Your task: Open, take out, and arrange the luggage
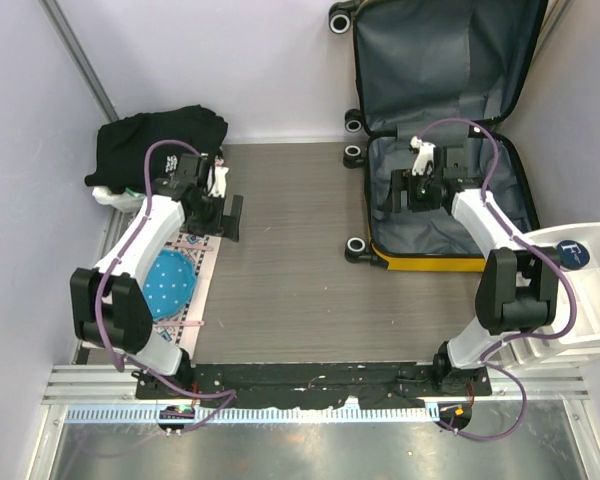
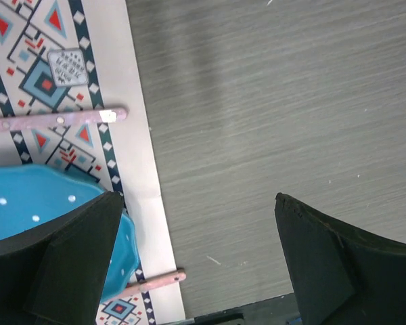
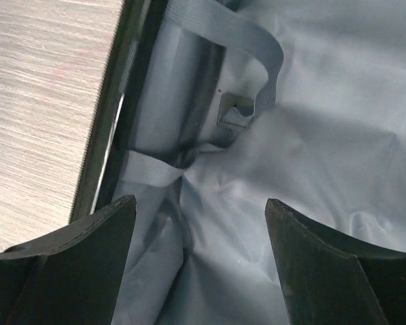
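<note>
The yellow suitcase [image 1: 430, 262] lies open at the right, its lid leaning against the back wall and its dark grey lining [image 1: 440, 225] showing. My right gripper [image 1: 408, 192] hangs open and empty inside the lower half, above the lining [image 3: 311, 135] and a grey strap [image 3: 216, 27]. My left gripper [image 1: 226, 215] is open and empty above the table's left side, next to a patterned mat [image 2: 68, 101] and a blue dish [image 2: 27, 203].
A black garment [image 1: 155, 145] lies heaped at the back left. The blue dish [image 1: 168, 285] sits on the patterned mat [image 1: 202, 255]. White plastic bins [image 1: 590, 290] stand at the right edge. Grey wood-grain tabletop [image 1: 290, 250] lies between the arms.
</note>
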Available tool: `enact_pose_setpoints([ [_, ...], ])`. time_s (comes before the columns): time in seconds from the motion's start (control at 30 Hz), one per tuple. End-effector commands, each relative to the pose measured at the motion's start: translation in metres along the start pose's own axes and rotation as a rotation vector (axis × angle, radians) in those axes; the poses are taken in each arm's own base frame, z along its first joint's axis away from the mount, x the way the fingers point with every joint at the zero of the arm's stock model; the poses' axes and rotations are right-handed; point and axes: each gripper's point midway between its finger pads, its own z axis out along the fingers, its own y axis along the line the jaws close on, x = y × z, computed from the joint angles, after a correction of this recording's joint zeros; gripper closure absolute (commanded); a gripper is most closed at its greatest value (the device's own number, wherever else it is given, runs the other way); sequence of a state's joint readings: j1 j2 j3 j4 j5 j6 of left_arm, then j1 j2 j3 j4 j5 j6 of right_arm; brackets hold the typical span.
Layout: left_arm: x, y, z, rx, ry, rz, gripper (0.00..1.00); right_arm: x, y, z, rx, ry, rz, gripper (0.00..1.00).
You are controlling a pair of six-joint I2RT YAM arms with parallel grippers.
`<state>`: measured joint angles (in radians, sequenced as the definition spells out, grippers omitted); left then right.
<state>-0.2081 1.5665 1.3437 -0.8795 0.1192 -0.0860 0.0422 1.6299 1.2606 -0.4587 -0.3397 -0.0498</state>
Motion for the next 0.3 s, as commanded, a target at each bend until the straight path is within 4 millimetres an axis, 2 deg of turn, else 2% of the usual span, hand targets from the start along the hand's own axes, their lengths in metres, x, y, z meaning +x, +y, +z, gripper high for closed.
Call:
enact_pose_setpoints([
  [0.0,-0.007,0.007,-0.022,-0.045,-0.096,0.015,0.0,-0.041,0.006,-0.026,0.02,-0.201,-0.065,0.17],
  [0.17,-0.013,0.003,-0.023,-0.025,-0.105,-0.02,0.0,-0.042,0.01,-0.04,0.026,-0.227,-0.09,0.16],
  [0.27,-0.026,0.001,-0.028,-0.01,-0.133,-0.042,0.0,-0.045,0.014,-0.049,0.023,-0.242,-0.106,0.16],
])
